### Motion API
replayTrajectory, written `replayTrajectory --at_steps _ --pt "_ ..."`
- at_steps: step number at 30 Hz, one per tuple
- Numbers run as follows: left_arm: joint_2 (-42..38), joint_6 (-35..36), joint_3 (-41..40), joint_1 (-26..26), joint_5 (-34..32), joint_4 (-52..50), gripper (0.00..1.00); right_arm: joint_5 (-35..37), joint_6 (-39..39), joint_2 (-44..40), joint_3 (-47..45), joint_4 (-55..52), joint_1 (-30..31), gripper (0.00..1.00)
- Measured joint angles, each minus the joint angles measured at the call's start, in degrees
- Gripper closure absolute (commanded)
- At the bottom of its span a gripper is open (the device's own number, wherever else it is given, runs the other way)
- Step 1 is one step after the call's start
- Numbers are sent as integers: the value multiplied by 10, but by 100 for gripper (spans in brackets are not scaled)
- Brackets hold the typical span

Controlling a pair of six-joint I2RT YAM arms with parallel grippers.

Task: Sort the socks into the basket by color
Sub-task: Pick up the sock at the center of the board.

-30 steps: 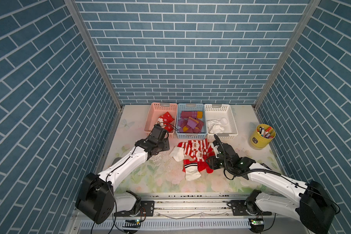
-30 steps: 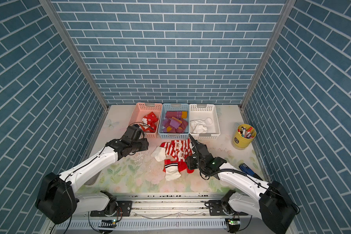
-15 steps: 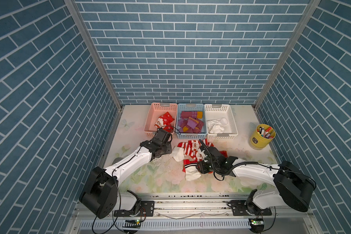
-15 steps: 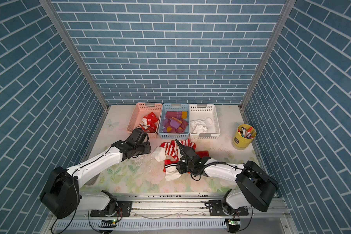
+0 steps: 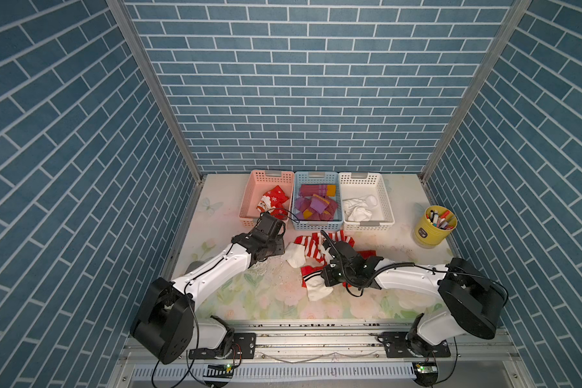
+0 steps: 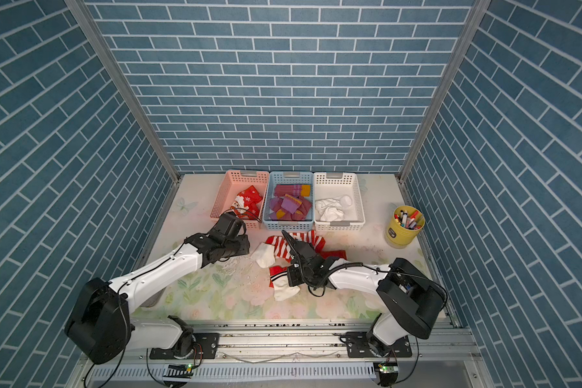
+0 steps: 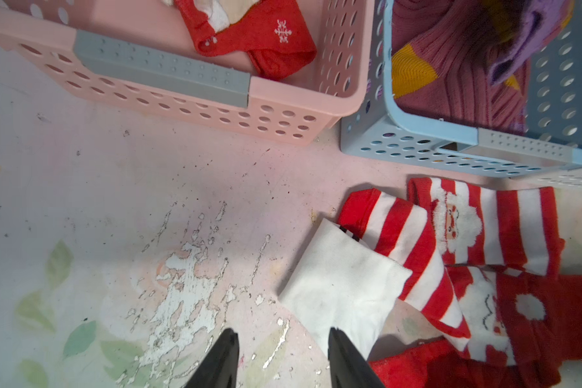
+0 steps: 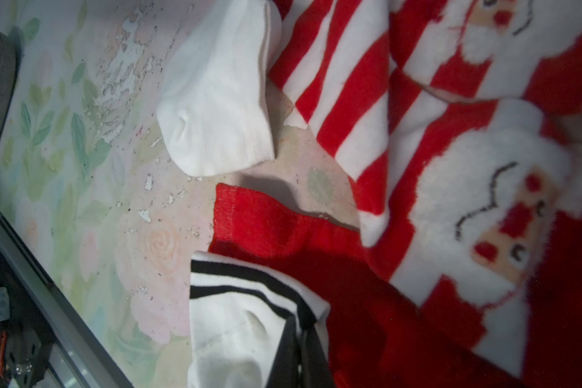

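On the table lies a pile of socks. A plain white sock (image 5: 296,257) (image 7: 343,285) sits beside red-and-white Santa socks (image 5: 311,245) (image 8: 350,84). A white sock with black cuff stripes (image 5: 316,289) (image 8: 236,322) lies on a red sock (image 8: 283,231). My right gripper (image 5: 326,278) (image 8: 299,352) is shut on the striped cuff's edge. My left gripper (image 5: 278,250) (image 7: 283,336) stands open just above the table, one finger (image 7: 336,339) at the plain white sock's edge, holding nothing. Red socks lie in the pink basket (image 5: 249,198), purple ones in the blue basket (image 5: 318,224), white ones in the white basket (image 5: 385,198).
The three baskets stand side by side along the back of the table, just beyond the pile. A yellow cup of pens (image 5: 434,228) stands at the right edge. Blue brick walls close in the back and both sides.
My right gripper has moved left across the pile and shut on the black-striped white sock's cuff. My left gripper has shifted slightly toward the plain white sock and stays open.
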Motion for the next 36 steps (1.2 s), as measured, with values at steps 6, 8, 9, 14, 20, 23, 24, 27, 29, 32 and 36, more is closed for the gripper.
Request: replayTrajectory --at_steps 6,8,9,14,20,23,24,27,29,32,36 --pt "-5 0 0 0 -1 0 50 3 -1 -18 2 -14 1 100" --pt "-7 -1 0 0 -1 0 50 4 -4 -33 13 -33 1 100" --pt "-8 -1 0 0 -1 0 50 6 -5 -42 21 -41 2 100" --pt "-18 -1 -3 0 -1 -1 50 22 -25 -99 74 -94 2 100" --pt "-26 -2 -6 0 -1 -3 50 54 -54 -150 152 -162 2 100" --pt "-33 -2 -8 0 0 -3 48 70 -68 -160 188 -195 2 100" --pt "-37 -1 -10 0 1 -3 48 77 -75 -161 200 -206 1 100" --pt "-41 -1 -13 -1 3 -4 48 96 -92 -161 236 -234 -6 100" --pt "-41 -1 -15 -2 5 -5 48 105 -104 -160 257 -246 -12 100" --pt "-42 0 -16 -3 9 -7 48 117 -122 -160 282 -259 -33 100" --pt "-46 1 -19 -7 14 -7 48 127 -140 -159 297 -273 -74 100"
